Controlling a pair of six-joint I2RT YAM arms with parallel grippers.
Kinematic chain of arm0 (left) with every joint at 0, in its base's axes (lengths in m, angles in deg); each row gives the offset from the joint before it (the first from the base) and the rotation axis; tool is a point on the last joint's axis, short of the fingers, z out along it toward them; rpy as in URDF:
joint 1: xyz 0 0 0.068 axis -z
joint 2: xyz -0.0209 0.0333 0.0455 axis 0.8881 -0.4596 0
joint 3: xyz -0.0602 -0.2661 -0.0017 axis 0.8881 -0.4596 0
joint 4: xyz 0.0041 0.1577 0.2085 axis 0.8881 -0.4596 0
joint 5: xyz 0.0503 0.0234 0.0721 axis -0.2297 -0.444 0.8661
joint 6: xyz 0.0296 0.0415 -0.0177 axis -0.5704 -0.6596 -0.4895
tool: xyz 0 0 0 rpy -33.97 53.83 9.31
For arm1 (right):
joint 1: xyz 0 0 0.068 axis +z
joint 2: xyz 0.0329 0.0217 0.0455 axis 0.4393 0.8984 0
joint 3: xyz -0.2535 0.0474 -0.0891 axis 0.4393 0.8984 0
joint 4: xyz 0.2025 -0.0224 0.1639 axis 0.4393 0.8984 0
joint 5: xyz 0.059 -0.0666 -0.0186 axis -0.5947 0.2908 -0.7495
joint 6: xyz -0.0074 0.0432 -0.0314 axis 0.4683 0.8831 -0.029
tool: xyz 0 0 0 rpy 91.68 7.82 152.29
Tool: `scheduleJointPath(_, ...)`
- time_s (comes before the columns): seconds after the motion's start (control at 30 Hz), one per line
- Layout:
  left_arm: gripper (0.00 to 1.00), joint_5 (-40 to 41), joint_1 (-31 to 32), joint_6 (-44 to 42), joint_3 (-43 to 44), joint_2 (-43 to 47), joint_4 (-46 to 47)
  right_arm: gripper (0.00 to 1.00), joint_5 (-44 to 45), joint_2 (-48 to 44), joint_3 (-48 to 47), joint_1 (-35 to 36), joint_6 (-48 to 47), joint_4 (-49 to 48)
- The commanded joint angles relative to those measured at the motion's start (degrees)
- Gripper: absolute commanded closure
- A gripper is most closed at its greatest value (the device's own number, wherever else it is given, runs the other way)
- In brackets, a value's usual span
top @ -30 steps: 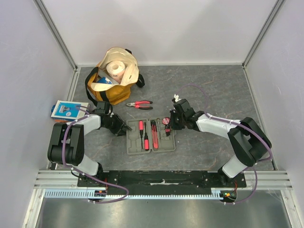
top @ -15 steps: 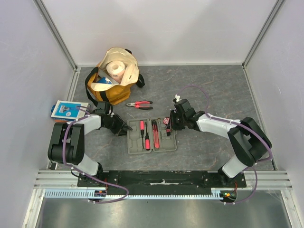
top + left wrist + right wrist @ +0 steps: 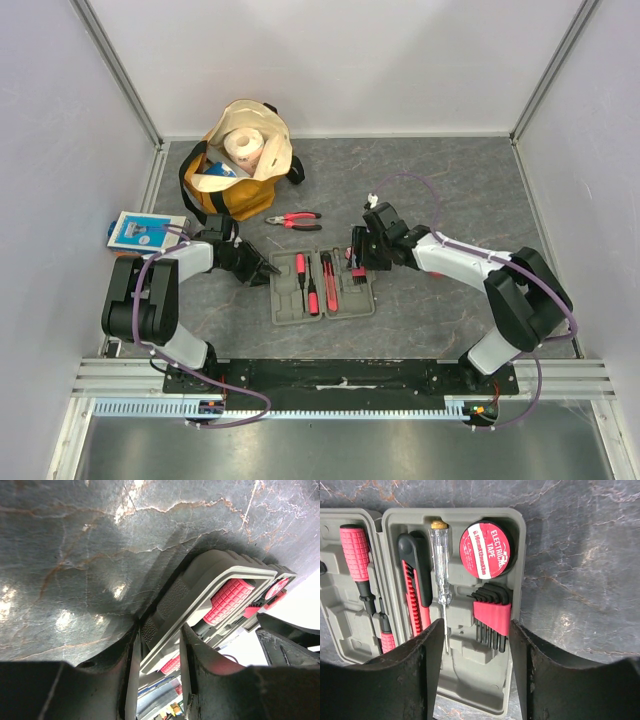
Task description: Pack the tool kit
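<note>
One pliers [image 3: 293,219] lies crosswise above the case [image 3: 320,290], upper left of our spread right gripper [image 3: 357,262]; our left gripper [image 3: 266,270] pinches the case.

The right pincer [image 3: 357,262] has drawn back — tape roll [image 3: 485,549] now seated in the case [image 3: 285,306]; case nudged rightward.

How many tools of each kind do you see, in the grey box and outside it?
Pliers: 1
Red screwdrivers: 2
Knife: 1
Tester: 1
Tape roll: 1
Hex key set: 1
Total: 7 tools, 6 of them in the box.
</note>
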Motion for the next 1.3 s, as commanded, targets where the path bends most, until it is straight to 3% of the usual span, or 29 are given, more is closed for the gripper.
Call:
scheduleJointPath(0.0,0.68,4.2,0.3,1.2,-0.8,-1.9,-1.7,0.39,4.8,-2.6,-4.1,0.1,-1.4,5.0)
scheduleJointPath(0.13,0.68,4.1,0.4,1.2,-0.9,-1.8,-1.4,0.44,4.9,-2.6,-5.1,0.1,-2.0,6.3)
scheduleJointPath(0.27,0.68,3.8,0.2,1.1,-0.9,-2.1,-1.1,0.63,4.7,-1.5,-5.5,0.1,-2.9,6.3)
scheduleJointPath(0.37,0.68,3.6,0.3,1.0,-0.9,-2.3,-1.1,0.72,4.4,-0.1,-6.1,0.3,-4.0,6.2)
scheduleJointPath(1.27,0.68,3.6,0.1,0.9,-0.9,-2.7,-1.0,0.82,11.0,8.1,-2.6,3.3,-4.0,8.4)
